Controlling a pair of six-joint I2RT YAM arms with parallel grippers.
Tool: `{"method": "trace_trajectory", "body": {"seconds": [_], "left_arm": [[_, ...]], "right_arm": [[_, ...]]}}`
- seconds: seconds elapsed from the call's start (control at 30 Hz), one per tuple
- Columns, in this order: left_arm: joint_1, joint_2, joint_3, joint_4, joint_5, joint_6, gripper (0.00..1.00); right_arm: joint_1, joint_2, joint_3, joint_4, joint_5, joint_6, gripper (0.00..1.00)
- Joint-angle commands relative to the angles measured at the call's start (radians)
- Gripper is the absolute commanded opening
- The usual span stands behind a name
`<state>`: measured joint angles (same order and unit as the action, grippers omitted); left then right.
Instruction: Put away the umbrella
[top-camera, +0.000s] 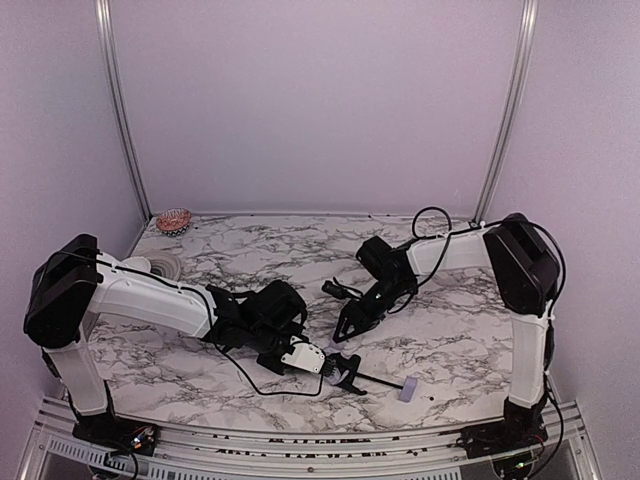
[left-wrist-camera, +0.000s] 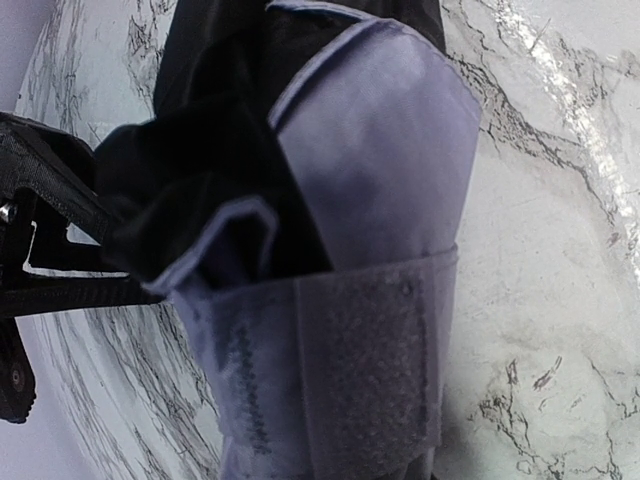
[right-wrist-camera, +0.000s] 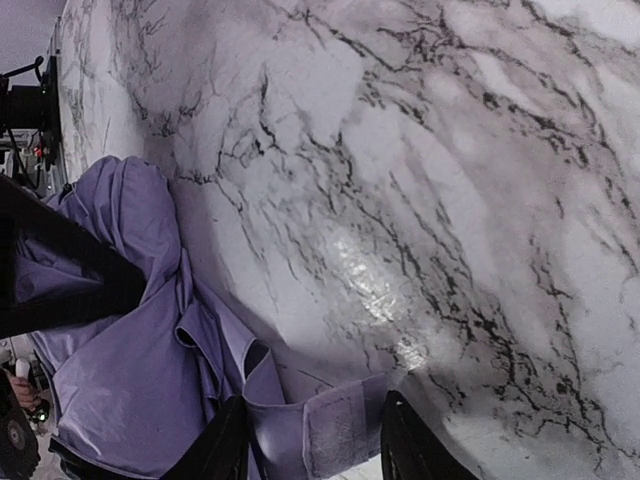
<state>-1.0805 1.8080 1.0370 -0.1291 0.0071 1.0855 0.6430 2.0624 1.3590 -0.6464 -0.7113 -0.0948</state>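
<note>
umbrella (left-wrist-camera: 370, 200): lavender, black lining | table (top-camera: 450, 330): white-grey marble | bowl (top-camera: 174, 220): seemingly orange-patterned

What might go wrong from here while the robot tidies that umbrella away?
1. The right claw straddles the fuzzy lavender fastening strap with jaws apart; it may close on loose fabric instead.
2. The compact lavender umbrella with black lining is loosely bunched, so the strap might not wrap around it.
3. Its small lavender block handle lies near the front edge of the white marble-patterned table; a tug could drag it off.
</note>
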Motion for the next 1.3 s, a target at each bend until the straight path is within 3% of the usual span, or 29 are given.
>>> {"method": "trace_trajectory", "body": {"seconds": [0.0, 0.07, 0.1, 0.2, 0.33, 0.53, 0.77, 1.0, 1.13, 1.27], "left_arm": [[-0.010, 0.052, -0.012, -0.177, -0.033, 0.057, 0.00], [-0.010, 0.055, -0.010, -0.176, -0.038, 0.055, 0.00], [-0.010, 0.054, -0.011, -0.176, -0.038, 0.054, 0.00], [-0.011, 0.052, -0.015, -0.177, -0.038, 0.051, 0.00], [-0.010, 0.048, -0.014, -0.183, -0.030, 0.050, 0.00], [-0.012, 0.007, 0.040, -0.238, 0.129, 0.027, 0.00], [-0.008, 0.036, 0.174, -0.463, 0.318, 0.039, 0.00], [0.001, 0.088, 0.232, -0.543, 0.458, -0.011, 0.00], [0.051, 0.149, 0.298, -0.567, 0.546, -0.162, 0.00], [0.176, 0.243, 0.343, -0.485, 0.655, -0.484, 0.00]], "right_arm": [[0.009, 0.022, -0.040, -0.039, -0.085, -0.011, 0.39], [0.007, 0.032, -0.045, -0.021, -0.123, -0.008, 0.28], [0.004, 0.032, -0.050, -0.007, -0.142, -0.002, 0.16], [-0.010, 0.013, -0.061, 0.030, -0.191, 0.010, 0.00], [-0.075, -0.055, -0.100, 0.192, -0.178, 0.112, 0.00], [-0.118, -0.117, -0.091, 0.411, 0.039, 0.193, 0.00], [-0.135, -0.084, 0.015, 0.513, 0.206, 0.183, 0.00], [-0.169, 0.017, 0.214, 0.517, 0.303, 0.153, 0.00], [-0.166, 0.002, 0.243, 0.490, 0.275, 0.122, 0.00], [-0.154, -0.144, 0.067, 0.624, 0.124, 0.111, 0.00]]}}
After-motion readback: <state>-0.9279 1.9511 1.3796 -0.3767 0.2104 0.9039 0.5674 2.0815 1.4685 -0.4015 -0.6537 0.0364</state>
